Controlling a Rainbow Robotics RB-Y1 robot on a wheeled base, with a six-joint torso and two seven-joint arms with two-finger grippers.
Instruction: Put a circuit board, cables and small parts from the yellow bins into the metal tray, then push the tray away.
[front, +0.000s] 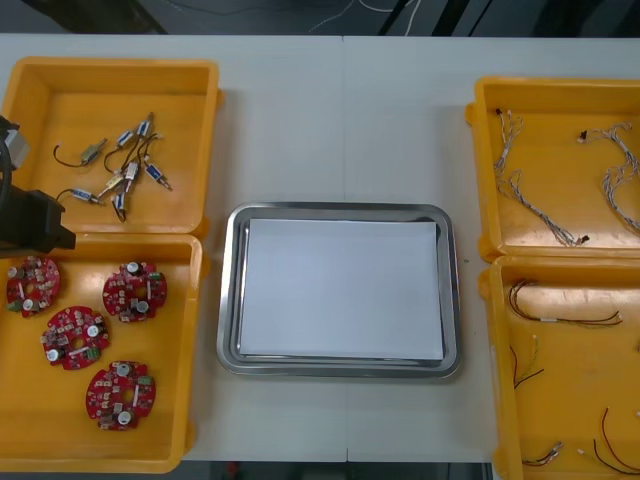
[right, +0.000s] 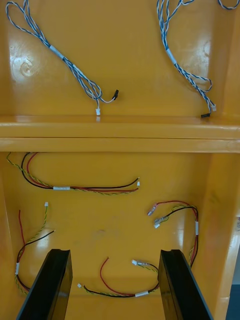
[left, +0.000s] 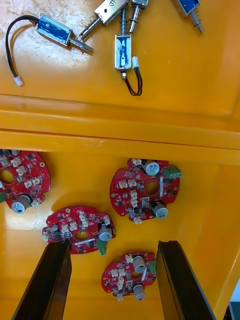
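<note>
- Left gripper (left: 112, 246): the black fingers stand wide apart with nothing held. It hangs over the near yellow plastic bin (front: 193, 330) on the robot's left.
- Round red circuit boards (left: 145, 190) lie under it. One board (left: 129, 276) sits in the gap between the fingers, a second (left: 80, 231) lies right at one fingertip, and the others lie beyond the fingertips.
- Small metal parts (left: 122, 50) with short black leads lie further out, past the bin wall, in the adjoining bin.
- Right gripper (right: 115, 252): its fingers are also spread wide and empty. It is poised over the red, yellow and black cables (right: 95, 189), and one cable (right: 142, 293) lies between its fingers. Twisted blue and white cables (right: 72, 67) lie beyond the dividing wall.
- Shiny rectangular metal tray (front: 340, 211), white inside, lies between the two grippers, well apart from each. It holds none of the items.
- Assessment: loading has not begun. The step in hand appears to be the first pick, a circuit board.
- Next move calls for a straight descent astride the board in the gap, then closing on its rim. The neighbouring board at the fingertip could be nudged.
</note>
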